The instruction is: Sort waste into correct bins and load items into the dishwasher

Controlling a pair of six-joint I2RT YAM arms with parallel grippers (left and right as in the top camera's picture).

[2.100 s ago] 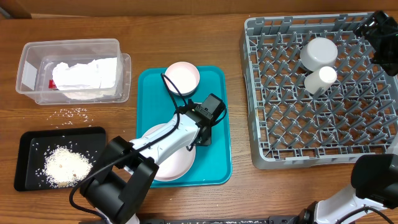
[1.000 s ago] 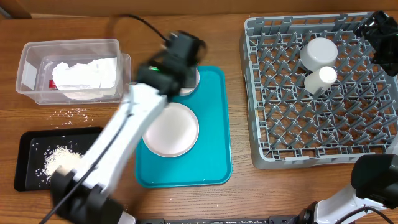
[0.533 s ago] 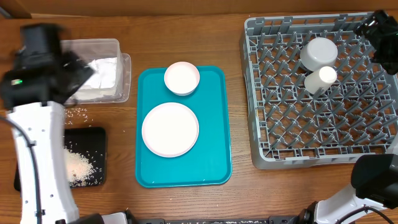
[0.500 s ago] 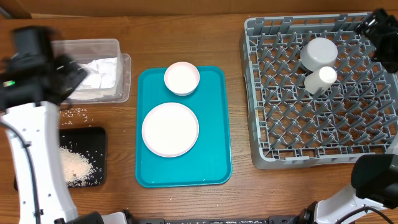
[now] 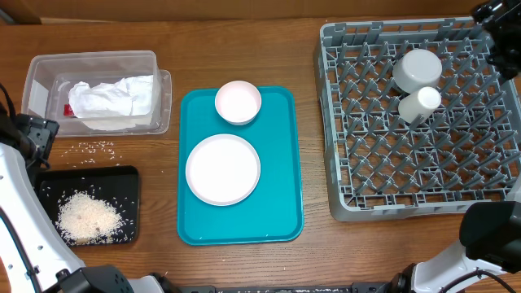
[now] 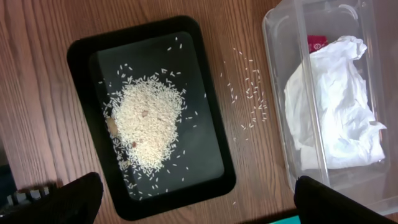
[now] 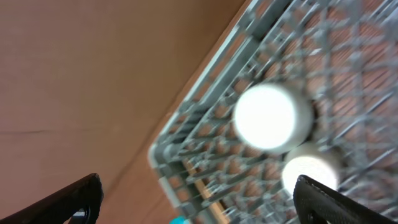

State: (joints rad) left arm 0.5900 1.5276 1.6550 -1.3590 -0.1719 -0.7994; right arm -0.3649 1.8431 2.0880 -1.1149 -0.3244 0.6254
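Left gripper [image 6: 199, 202], right gripper [image 7: 199, 202] wide, empty. Napkin [image 5: 102, 96] in clear tub [image 5: 41, 69], 10 o'clock. Next, likely — large plate [image 5: 223, 168] on teal tray [image 5: 281, 203], centre: pinch its 3 o'clock rim, stand between rack [image 5: 407, 179] pegs.

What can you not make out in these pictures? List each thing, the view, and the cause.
Red wrapper: left wrist view, mostly hidden under the napkin.
Bowl and cup: right wrist view, blurred to pale blobs.
Tub: left wrist view, cut off by the right edge.
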